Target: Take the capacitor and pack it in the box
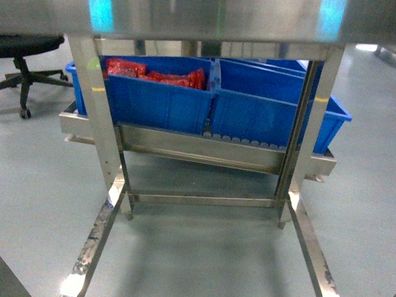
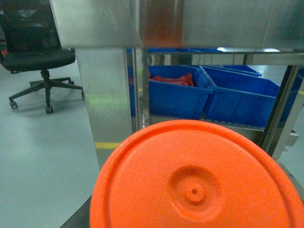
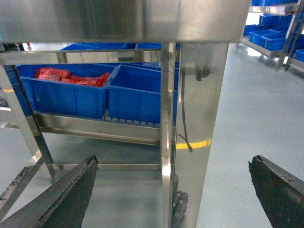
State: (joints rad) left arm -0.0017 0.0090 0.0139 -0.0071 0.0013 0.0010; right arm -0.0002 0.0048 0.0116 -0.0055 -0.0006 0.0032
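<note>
The box is out of view in all three views. The capacitor, a large round orange plastic disc (image 2: 194, 180) with a moulded centre dimple, fills the lower part of the left wrist view and hides the left gripper's jaws. Only a dark strip (image 2: 76, 216) shows at the disc's lower left edge, and I cannot tell whether the disc is being held. My right gripper (image 3: 173, 159) is open, its two dark fingers (image 3: 71, 194) far apart with nothing between them, low in front of a steel table leg (image 3: 199, 118). Neither gripper shows in the head view.
A steel table (image 1: 204, 17) spans the top, its legs (image 1: 97, 118) reaching the grey floor. Behind them a low steel rack holds blue bins (image 1: 265, 118); the left bin (image 1: 160, 104) contains red packets (image 1: 155, 74). A black office chair (image 1: 24, 55) stands at far left.
</note>
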